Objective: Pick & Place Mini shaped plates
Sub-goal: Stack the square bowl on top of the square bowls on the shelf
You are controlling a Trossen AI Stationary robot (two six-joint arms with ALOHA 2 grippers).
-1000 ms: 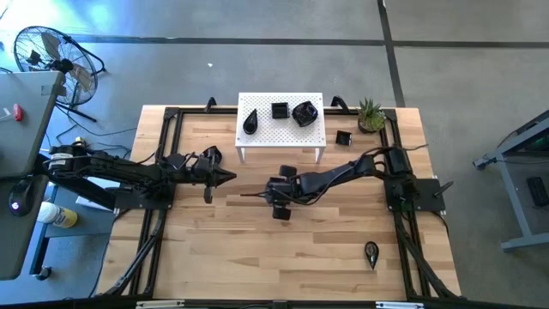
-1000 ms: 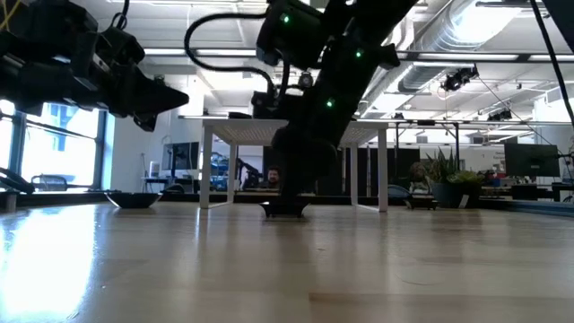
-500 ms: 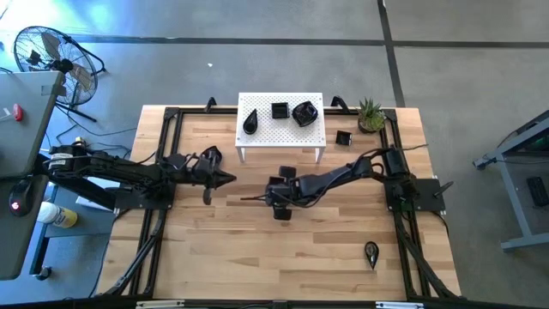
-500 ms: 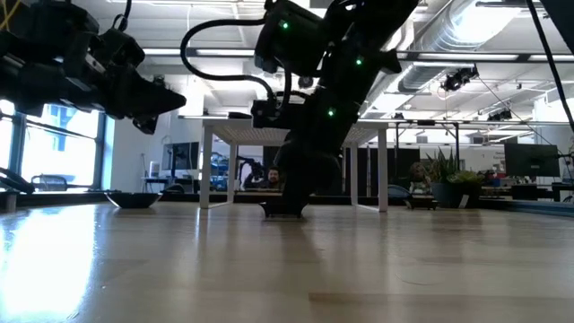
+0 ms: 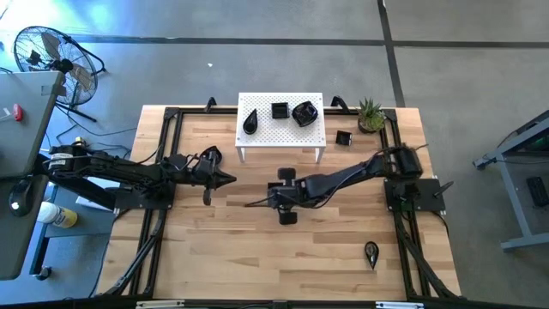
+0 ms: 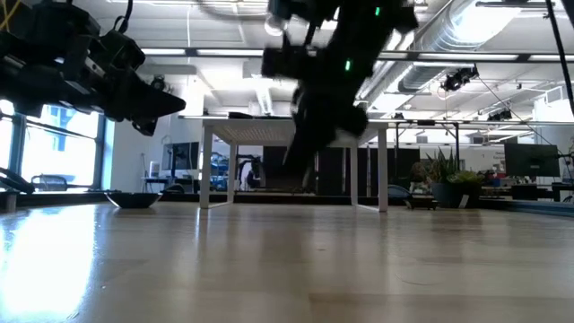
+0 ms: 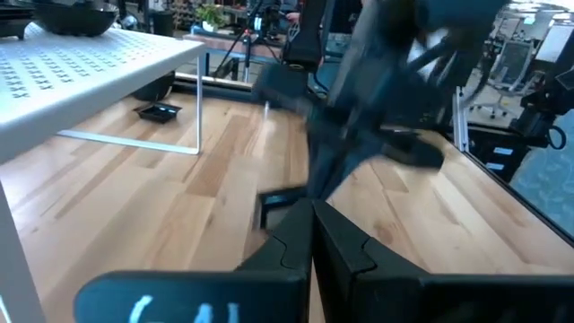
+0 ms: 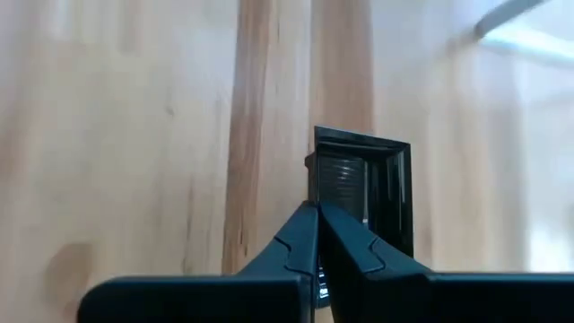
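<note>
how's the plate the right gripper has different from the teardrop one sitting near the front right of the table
The square plate is pinched by its rim in the right gripper, lifted off the wood; the teardrop plate lies flat on the table, untouched. The square plate has straight edges and corners; the teardrop plate is rounded and tapers to a point. The square plate sits mid-table; the teardrop plate lies near the front right corner. Both are small and black.

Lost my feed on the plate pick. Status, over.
Right gripper mid-table, fingers shut on square plate rim, plate off the wood. Left gripper waits left of centre, fingers shut, empty. Nothing in the way; white stand behind.
</note>
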